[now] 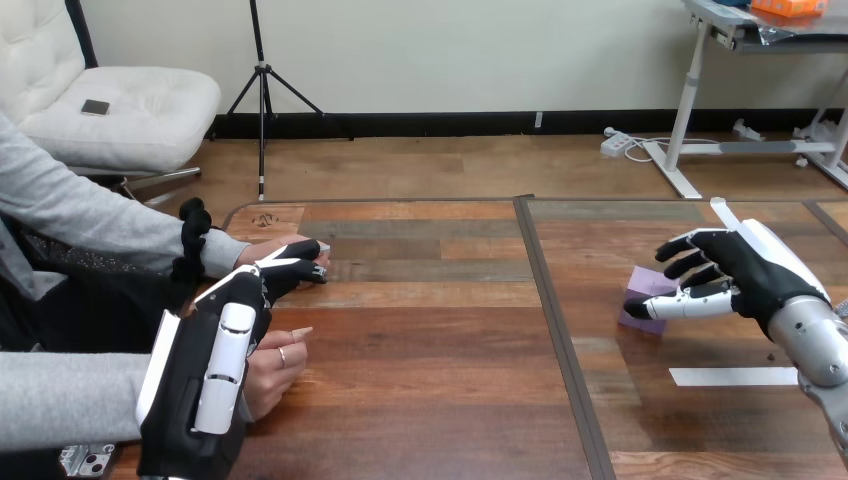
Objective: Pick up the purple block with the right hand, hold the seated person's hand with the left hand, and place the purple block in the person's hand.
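None done: your right hand (pixel 750 270), open, flanks the purple block (pixel 648 283). Left hand (pixel 200 370) overlies the person's farther hand (pixel 255 252); grip unclear.

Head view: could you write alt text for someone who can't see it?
A robot's right hand is at a purple block on a wooden table, while its left hand lies over a seated person's farther hand. The person's nearer hand rests beside the left hand.
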Robot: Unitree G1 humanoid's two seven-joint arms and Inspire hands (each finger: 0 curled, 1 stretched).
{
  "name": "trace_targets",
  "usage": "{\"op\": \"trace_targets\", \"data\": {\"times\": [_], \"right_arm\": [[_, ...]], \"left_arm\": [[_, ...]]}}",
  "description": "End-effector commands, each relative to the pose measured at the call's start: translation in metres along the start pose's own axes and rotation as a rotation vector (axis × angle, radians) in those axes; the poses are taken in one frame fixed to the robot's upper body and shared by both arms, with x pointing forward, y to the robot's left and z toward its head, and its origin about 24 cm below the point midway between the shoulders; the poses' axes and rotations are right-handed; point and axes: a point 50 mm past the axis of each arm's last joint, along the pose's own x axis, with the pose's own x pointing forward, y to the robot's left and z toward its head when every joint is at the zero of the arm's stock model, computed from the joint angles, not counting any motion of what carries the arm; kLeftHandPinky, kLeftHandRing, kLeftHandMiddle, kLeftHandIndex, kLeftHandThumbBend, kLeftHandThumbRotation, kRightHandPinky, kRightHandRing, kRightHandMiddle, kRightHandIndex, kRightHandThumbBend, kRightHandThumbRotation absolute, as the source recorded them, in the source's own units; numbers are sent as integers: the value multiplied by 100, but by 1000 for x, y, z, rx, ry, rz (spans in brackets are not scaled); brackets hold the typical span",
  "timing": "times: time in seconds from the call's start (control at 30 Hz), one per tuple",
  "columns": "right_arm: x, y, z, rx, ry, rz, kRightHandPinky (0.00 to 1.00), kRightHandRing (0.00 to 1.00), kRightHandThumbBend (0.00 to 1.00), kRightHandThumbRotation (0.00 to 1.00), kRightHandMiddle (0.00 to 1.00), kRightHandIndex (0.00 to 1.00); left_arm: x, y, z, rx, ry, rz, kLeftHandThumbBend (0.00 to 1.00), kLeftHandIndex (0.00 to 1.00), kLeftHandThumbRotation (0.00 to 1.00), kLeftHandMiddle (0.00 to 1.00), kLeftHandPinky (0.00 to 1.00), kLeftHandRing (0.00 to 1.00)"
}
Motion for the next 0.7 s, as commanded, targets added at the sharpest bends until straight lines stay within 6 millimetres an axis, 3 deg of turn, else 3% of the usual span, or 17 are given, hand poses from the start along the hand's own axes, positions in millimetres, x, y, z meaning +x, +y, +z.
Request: {"op": "trace_targets", "data": {"times": [0.0, 0.67], "right_arm": [[3, -33, 27, 21, -118, -99, 63, 70, 94, 29, 72, 73], [3, -51, 44, 53, -178, -149, 63, 70, 97, 33, 72, 73]], "left_arm": [[14, -1, 7, -6, -65, -3, 47, 59, 100, 80, 88, 87], [15, 0, 8, 4, -65, 0, 47, 59, 100, 80, 88, 86]]}}
